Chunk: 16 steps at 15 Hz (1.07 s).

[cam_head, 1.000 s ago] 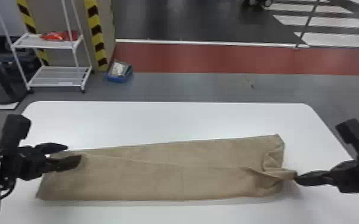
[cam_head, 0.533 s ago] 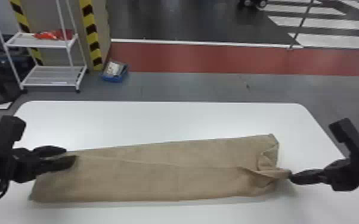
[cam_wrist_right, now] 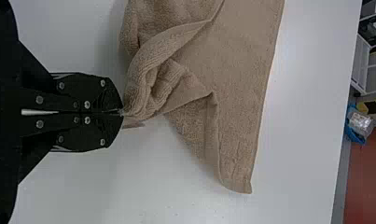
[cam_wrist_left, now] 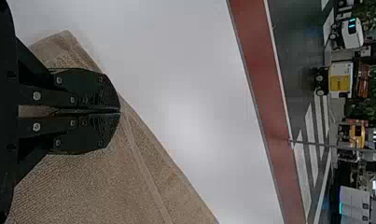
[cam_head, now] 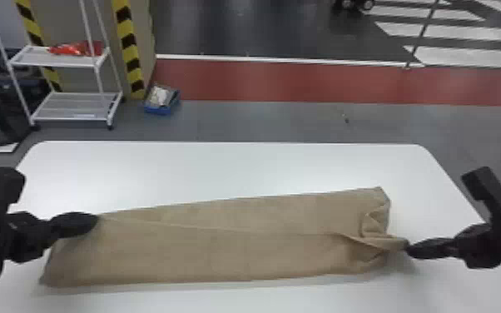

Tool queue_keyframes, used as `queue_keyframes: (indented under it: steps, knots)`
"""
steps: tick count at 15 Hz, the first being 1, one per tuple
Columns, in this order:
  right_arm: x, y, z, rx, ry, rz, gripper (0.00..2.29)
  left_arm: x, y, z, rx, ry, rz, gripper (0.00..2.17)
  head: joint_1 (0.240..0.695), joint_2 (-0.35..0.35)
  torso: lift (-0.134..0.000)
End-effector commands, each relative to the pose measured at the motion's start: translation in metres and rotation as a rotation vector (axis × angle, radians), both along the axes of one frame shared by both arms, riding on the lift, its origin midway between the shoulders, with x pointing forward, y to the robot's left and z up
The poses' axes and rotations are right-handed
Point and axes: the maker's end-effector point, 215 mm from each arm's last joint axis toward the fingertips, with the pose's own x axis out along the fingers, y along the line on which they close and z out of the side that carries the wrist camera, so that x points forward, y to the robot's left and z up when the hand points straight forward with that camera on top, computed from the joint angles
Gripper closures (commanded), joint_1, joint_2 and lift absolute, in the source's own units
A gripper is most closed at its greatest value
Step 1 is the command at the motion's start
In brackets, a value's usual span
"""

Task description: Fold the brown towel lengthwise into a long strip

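The brown towel [cam_head: 229, 245] lies across the table as a long folded band, its upper layer's edge running slantwise. At its left end my left gripper [cam_head: 95, 220] is shut on the layer near the far edge; in the left wrist view that gripper [cam_wrist_left: 120, 110] has its fingers together over the cloth [cam_wrist_left: 97, 182]. My right gripper [cam_head: 407, 248] pinches a corner drawn out from the right end. In the right wrist view the bunched towel [cam_wrist_right: 176, 70] leads from the closed tips of the gripper [cam_wrist_right: 122, 112], with creases and a turned flap beside them.
The white table [cam_head: 237, 170] has its rounded far edge beyond the towel. On the floor behind stand a white wire shelf [cam_head: 70, 106] with a red item [cam_head: 75, 49] on it, a blue box [cam_head: 161, 100] and a yellow-and-black striped column [cam_head: 129, 45].
My left gripper's fingers, apart in the earlier views, have come together on the towel. The right gripper keeps its hold. Early on, the whole head view shifted slightly.
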Motion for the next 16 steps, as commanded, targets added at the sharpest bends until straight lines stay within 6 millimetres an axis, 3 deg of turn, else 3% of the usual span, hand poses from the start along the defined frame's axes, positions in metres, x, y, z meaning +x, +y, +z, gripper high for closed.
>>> queue_keyframes:
  steps: [1, 7, 9, 13, 16]
  knots:
    - [-0.002, -0.001, -0.001, 0.004, 0.003, -0.003, 2.04, -0.012, 0.01, 0.016, -0.014, -0.04, 0.017, 1.18, 0.695, -0.087, -0.115]
    - [-0.003, -0.008, 0.002, 0.015, -0.002, -0.028, 2.04, -0.05, 0.018, 0.057, -0.068, -0.119, -0.002, 1.2, 0.695, -0.072, -0.115]
    - [-0.007, -0.023, 0.012, 0.079, -0.01, -0.111, 2.04, -0.054, 0.015, 0.059, -0.076, -0.12, -0.013, 1.35, 0.695, -0.079, -0.115]
    - [-0.006, -0.042, 0.043, 0.142, -0.052, -0.218, 2.04, -0.065, 0.027, 0.058, -0.087, -0.126, -0.003, 1.35, 0.695, -0.106, -0.115]
    - [-0.026, -0.055, 0.058, 0.163, -0.035, -0.327, 2.04, -0.083, 0.046, 0.07, -0.09, -0.186, 0.009, 1.35, 0.695, -0.112, -0.115]
